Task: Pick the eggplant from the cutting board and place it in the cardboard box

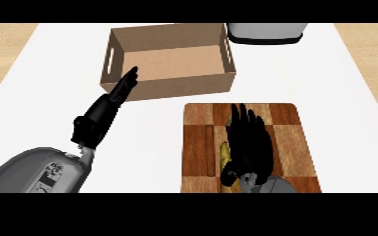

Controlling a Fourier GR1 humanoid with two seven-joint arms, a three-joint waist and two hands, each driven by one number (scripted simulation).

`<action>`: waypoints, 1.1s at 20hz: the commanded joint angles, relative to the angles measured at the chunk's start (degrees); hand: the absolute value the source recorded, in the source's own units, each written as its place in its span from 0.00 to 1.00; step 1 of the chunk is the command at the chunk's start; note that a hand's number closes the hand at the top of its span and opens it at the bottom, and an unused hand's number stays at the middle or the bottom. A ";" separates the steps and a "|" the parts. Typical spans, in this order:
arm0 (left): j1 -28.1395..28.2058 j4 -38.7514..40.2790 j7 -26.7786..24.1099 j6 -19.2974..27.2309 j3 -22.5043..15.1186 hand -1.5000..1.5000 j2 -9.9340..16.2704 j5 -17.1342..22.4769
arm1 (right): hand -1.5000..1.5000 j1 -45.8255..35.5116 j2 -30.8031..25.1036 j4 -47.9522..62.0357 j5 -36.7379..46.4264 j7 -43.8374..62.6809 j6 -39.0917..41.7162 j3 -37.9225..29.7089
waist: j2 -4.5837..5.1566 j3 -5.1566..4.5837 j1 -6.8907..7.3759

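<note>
Head view: the right robot hand lies over the checkered wooden cutting board at lower right of the frame, fingers spread and pointing up-frame. It covers the eggplant; the yellowish sliver at its left edge is something else, so the eggplant's long axis and any hold on it cannot be judged. The open brown cardboard box lies up-left of this hand. The left robot hand, fingers straight, touches the box's near wall and holds nothing.

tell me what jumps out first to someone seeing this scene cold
The right hand lies spread over the checkered cutting board at lower right, hiding most of what lies under it. Behind it stands the open cardboard box, with the left hand stretched straight toward its near left corner.
</note>
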 commanded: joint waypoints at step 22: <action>1.47 0.97 0.51 -6.08 6.23 0.50 -6.88 -7.47 | 0.00 6.41 2.61 9.09 6.61 -6.65 1.54 -8.21 | 0.01 0.03 -0.29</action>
